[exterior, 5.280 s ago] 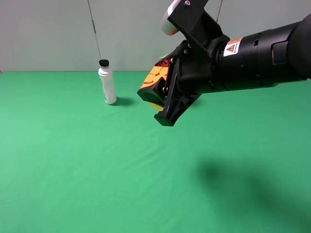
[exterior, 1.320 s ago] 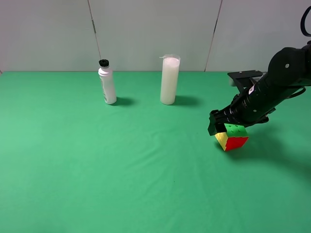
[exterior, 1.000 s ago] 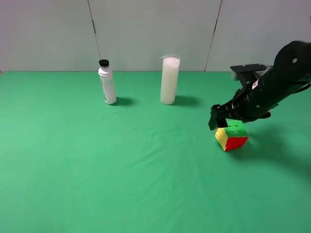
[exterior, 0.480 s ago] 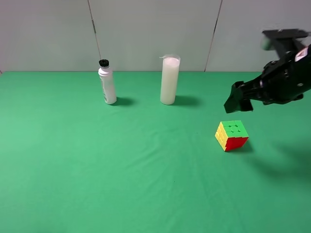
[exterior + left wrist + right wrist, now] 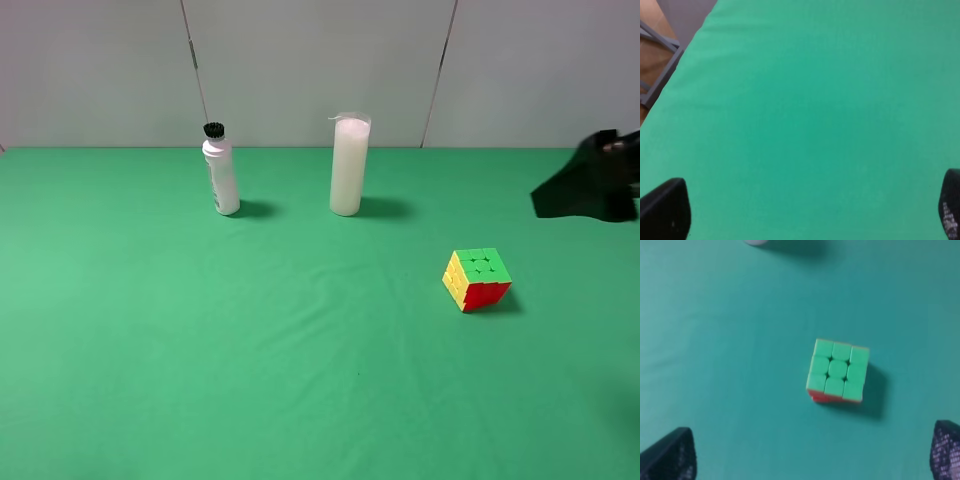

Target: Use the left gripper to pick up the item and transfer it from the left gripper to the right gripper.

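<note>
One puzzle cube [image 5: 477,279], one black-capped white bottle [image 5: 220,169] and one tall white cylinder [image 5: 348,165] stand on the green desk [image 5: 200,330]. The cube rests free, green face up, below the right tool [image 5: 810,452] and ahead of its spread, empty fingers [image 5: 670,455]. That arm hangs raised at the desk's right edge. The left tool [image 5: 805,212] is open over bare cloth, the cube nowhere near it

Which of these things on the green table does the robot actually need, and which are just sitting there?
Needed:
- puzzle cube, lying free on the cloth
- left gripper, open
- right gripper, open, away from the cube

Just sitting there:
- black-capped white bottle
- tall white cylinder
</note>
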Motion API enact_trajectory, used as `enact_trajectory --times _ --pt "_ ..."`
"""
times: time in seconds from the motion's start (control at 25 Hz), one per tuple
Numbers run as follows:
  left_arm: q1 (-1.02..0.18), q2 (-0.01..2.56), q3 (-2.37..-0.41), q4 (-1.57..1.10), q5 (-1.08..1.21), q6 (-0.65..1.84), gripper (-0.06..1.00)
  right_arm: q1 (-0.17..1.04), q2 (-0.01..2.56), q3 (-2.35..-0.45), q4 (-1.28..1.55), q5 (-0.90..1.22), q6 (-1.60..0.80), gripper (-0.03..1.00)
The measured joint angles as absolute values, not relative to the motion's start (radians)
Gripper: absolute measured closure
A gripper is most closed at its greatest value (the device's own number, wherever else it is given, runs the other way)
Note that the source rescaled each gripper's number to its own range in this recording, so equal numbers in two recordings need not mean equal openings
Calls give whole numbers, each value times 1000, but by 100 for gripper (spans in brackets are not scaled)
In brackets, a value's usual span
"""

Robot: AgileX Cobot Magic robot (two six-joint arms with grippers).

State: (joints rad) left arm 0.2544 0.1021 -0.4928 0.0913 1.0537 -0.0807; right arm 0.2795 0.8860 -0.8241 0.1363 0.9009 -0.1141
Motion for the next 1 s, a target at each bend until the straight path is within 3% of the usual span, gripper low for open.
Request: enact_trajectory --times 1.0 --pt "254 102 -493 91 1054 -81 -6 280 26 -489 59 1021 0 -3"
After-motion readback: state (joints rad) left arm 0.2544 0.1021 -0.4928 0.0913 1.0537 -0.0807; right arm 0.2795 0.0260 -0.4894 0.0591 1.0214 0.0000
